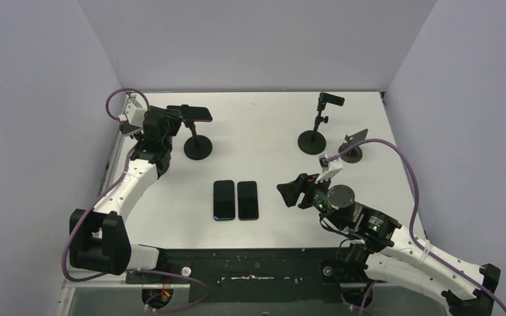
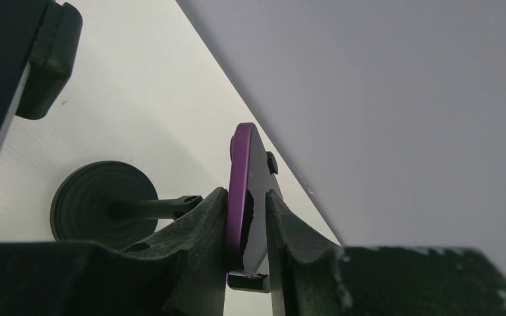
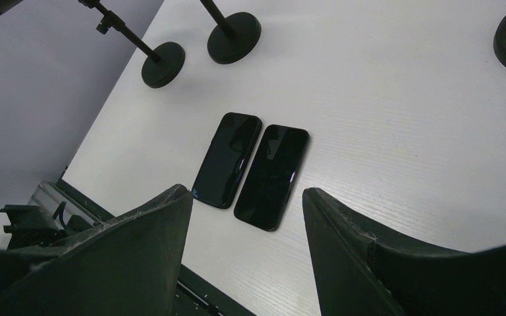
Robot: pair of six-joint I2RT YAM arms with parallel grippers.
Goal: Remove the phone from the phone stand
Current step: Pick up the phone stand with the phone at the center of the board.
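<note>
Phone (image 2: 240,151), pinched in the left claw (image 2: 247,197), should be drawn straight out of the phone stand (image 2: 99,204) so that its base is not tipped.

A white tabletop (image 1: 270,125) sits boxed in by pale lilac-grey panels, a left wall (image 1: 33,99), a back wall (image 1: 257,39) and a right wall (image 1: 474,99), under soft even light, with a dark strip (image 1: 257,264) along its near edge.

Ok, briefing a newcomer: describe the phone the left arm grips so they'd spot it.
Look to the table's far left corner, where a black round-based stand rises. The phone sits atop it, the left gripper shut on it. Unlike the two phones lying flat mid-table, it is raised and purple-edged.
</note>
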